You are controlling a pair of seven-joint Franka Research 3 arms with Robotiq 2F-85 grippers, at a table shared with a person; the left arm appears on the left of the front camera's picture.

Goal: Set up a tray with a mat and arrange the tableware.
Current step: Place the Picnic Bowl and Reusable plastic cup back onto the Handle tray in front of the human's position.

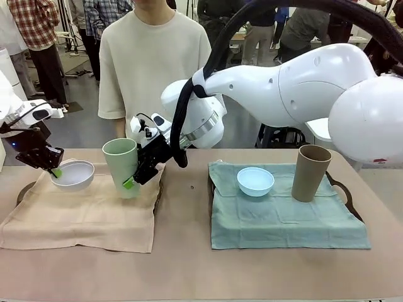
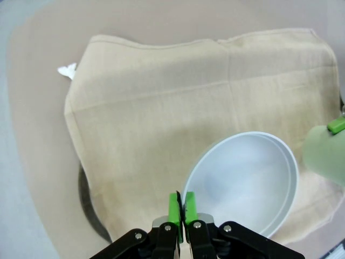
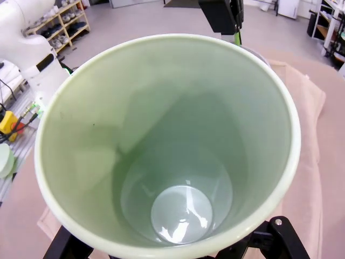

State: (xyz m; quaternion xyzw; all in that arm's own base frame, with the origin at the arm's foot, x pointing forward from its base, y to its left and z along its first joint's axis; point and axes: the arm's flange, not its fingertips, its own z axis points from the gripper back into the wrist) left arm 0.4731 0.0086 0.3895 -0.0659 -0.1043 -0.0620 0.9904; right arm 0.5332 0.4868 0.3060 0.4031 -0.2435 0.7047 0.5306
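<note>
1. The table (image 1: 189, 251) carries two cloth-covered trays, well apart, with a person (image 1: 154, 56) standing at its far side.
2. The right arm (image 1: 296, 88) reaches across the middle to the left half of the table.
3. A teal mat (image 1: 283, 220) covers the tray (image 1: 343, 192) on the right side; a beige mat (image 1: 88, 214) lies over the tray on the left, whose dark rim (image 2: 86, 205) shows beyond the cloth edge in the left wrist view.
4. The tan-brown tumbler (image 1: 310, 173) stands upright on the teal mat, near its far right corner.
5. The pale green tumbler (image 1: 123, 167) is over the beige mat's far right part, tilted slightly. The right end effector (image 1: 135, 173) is clamped on its wall, one green pad on the outside; the right wrist view looks straight down into it.
6. The white bowl (image 1: 73, 174) is at the beige mat's far left part. The left end effector (image 1: 53, 168) pinches its rim, fingers (image 2: 173, 208) pressed together on it.
7. The light blue bowl (image 1: 255, 181) sits on the teal mat, left of the tan-brown tumbler and apart from it.
</note>
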